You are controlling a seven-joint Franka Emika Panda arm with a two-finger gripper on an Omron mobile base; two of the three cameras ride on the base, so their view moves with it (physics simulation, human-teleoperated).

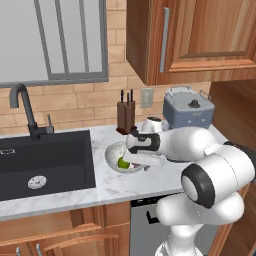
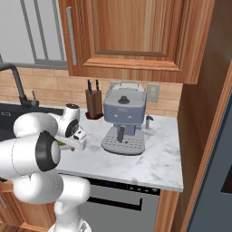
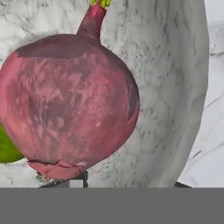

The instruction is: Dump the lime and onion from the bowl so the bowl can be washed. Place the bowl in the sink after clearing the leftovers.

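Onion (image 3: 70,105), reddish-pink, directly before the end effector (image 1: 131,161) and beside the lime (image 1: 122,162), both inside the marbled bowl (image 1: 112,152) on the surface (image 1: 115,185) right of the black sink (image 1: 65,165); finger opening cannot be told.

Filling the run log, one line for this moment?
pincer over marbled pale bowl | reddish-pink onion, green lime inside | black sink bowl-free

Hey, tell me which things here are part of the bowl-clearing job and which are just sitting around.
Job:
- onion
- lime
- bowl
- sink
- gripper, at the bowl's rim

Lying about:
- coffee machine
- knife block
- faucet
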